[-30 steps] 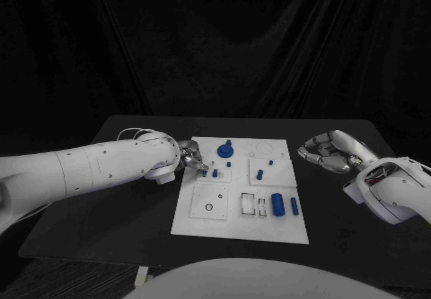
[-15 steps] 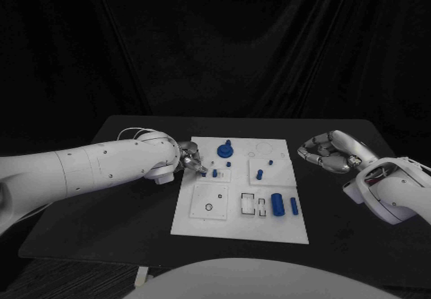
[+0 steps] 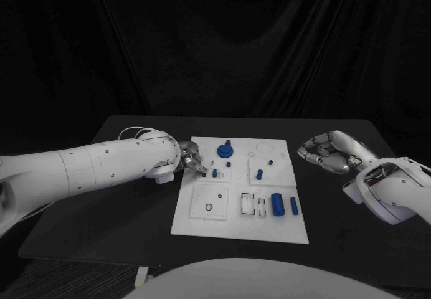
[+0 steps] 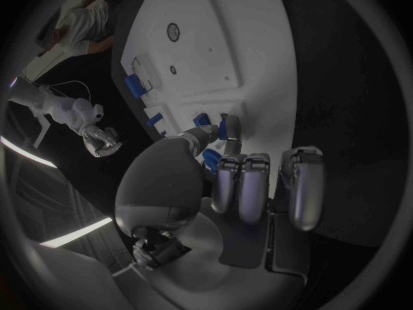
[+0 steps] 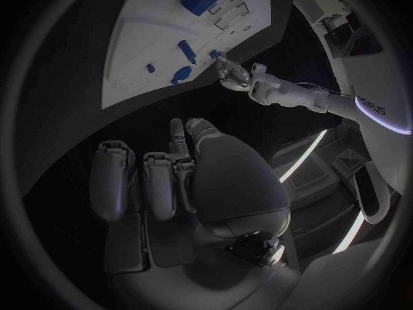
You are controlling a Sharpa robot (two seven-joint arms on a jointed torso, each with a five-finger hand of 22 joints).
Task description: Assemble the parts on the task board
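Nothing shifted vs 1 s ago: left hand (image 3: 189,157) stayed at the flat white plastic task board (image 3: 220,221)'s 10 o'clock edge, fingers pinched on a small blue peg (image 4: 229,127), so insertion looked stalled. Right hand (image 3: 327,151) stayed curled, empty, at board's 3 o'clock

The task board (image 3: 202,224) lies in the middle of the desk (image 3: 117,212) before me. My left hand (image 3: 190,158) rests at the board's left edge, toward its far end, touching a small part (image 3: 203,174) there. My right hand (image 3: 327,152) hangs off the board's right side — apart from it, over the desk. On the board, a knobbed part (image 3: 225,149) stands at the far end; two cylinders (image 3: 278,204) lie side by side nearer me, right of centre.
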